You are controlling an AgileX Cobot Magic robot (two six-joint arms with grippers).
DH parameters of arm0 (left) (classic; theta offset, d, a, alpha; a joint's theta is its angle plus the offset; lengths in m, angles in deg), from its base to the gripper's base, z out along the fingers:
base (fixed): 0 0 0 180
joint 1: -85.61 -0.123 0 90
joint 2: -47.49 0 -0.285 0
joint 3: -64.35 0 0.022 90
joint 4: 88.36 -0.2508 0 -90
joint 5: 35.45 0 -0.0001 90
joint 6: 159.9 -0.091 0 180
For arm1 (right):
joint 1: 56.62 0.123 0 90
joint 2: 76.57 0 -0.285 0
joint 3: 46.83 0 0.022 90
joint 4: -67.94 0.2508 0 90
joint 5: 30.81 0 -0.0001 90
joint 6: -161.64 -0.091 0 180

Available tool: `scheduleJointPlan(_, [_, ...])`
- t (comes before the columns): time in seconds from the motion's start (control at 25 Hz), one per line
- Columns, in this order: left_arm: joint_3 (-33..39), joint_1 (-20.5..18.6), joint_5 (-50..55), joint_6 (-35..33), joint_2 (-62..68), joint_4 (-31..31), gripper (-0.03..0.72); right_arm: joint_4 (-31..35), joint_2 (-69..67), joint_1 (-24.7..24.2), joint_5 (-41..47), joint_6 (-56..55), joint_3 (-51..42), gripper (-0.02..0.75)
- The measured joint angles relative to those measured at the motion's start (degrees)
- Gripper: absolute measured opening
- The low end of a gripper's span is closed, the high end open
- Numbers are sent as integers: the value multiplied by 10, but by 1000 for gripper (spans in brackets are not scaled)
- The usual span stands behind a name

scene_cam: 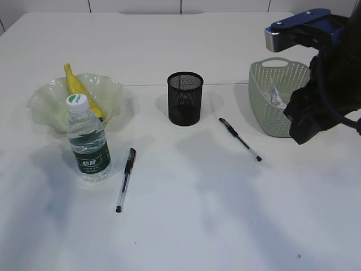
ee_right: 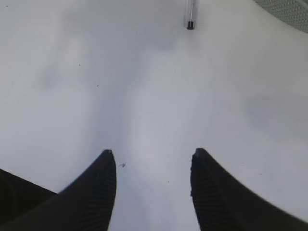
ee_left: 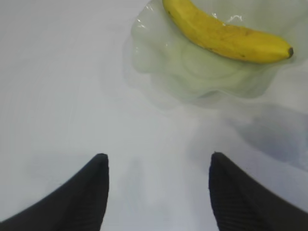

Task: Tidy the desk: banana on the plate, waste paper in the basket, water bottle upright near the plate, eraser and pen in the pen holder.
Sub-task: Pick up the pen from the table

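While both my grippers, left (ee_left: 159,166) and right (ee_right: 153,161), hang parted and empty over the white table (scene_cam: 225,214), I see the yellow banana (ee_left: 226,33) lying in the wavy pale-green glass plate (ee_left: 192,77). Just in front stands the upright clear water bottle (scene_cam: 88,141); 2 black-capped pens (scene_cam: 126,178) (scene_cam: 240,139) flank the black mesh pen holder (scene_cam: 185,98), and crumpled paper (scene_cam: 274,95) sits in the green basket (scene_cam: 265,116).

Printing is carried only by the water bottle (scene_cam: 88,139), standing at about nine o'clock on the worktop (scene_cam: 214,214). A dark green label is wrapped around its body, and white characters are seen on it in the exterior view, but they are too small and blurred to be read. A small mark on the white cap is likewise illegible. Nothing readable is shown in either wrist view.
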Motion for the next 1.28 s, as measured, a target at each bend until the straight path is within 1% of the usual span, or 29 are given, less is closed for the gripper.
scheduleJointPlan(0.2, [0,0,2,-23,11,0,423,0,0,0,0,0,0,379])
scheduleJointPlan(0.36, [0,0,5,-66,11,0,406,0,0,0,-1,0,0,379])
scheduleJointPlan(0.52, [0,0,5,-152,11,0,395,0,0,0,-3,0,0,379])
scheduleJointPlan(0.68, [0,0,5,-276,11,0,379,0,0,0,-16,0,0,379])
scheduleJointPlan(0.76, [0,0,5,-318,11,0,369,0,0,0,-26,0,0,379])
scheduleJointPlan(1.0, [0,0,5,-353,11,0,354,9,0,0,-44,0,0,379])
scheduleJointPlan(1.16, [0,0,5,-359,11,6,305,14,0,0,-49,0,0,379])
scheduleJointPlan(1.28, [0,0,10,-362,12,24,290,14,0,0,-51,1,0,379])
